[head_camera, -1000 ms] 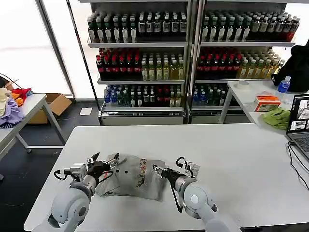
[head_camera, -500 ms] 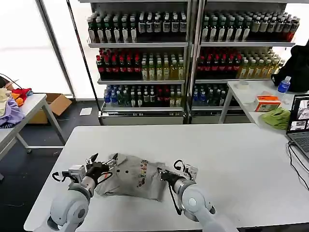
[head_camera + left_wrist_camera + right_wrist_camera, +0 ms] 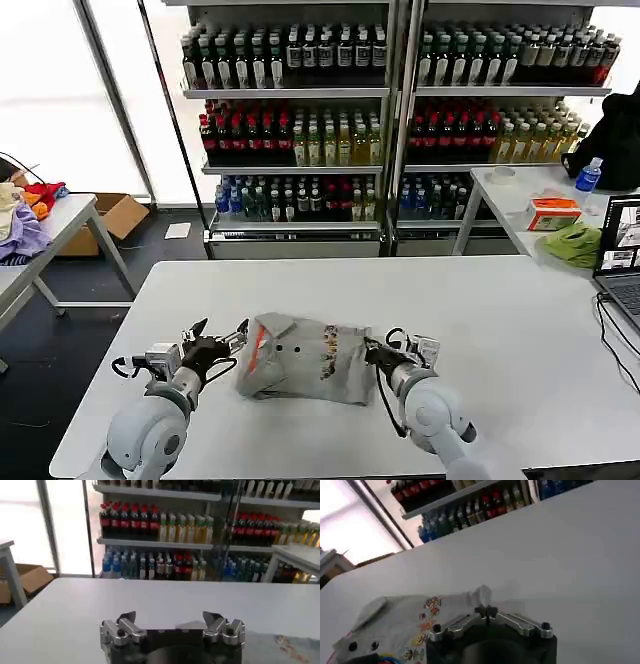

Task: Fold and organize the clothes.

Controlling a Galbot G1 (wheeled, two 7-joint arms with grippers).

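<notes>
Right gripper (image 3: 486, 612) pinches the grey T-shirt's (image 3: 310, 358) edge; left gripper (image 3: 215, 338) gapes empty beside it. Best drag slowly, keeping cloth flat.

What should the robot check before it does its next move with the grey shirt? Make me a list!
1. Right gripper pinching the T-shirt: ok, its tips are shut at the shirt's edge.
2. Left gripper let go: ok, it is open and sits beside the shirt, apart from it.
3. Shirt fully on the table: ok, no part hangs over an edge.
4. Shirt lying flat: ok, it is folded and mostly flat, with orange-red trim showing on the left gripper's side.
5. Room to spread the shirt: ok, bare tabletop lies all around it.
6. How many layers the right gripper holds: cannot tell.
</notes>
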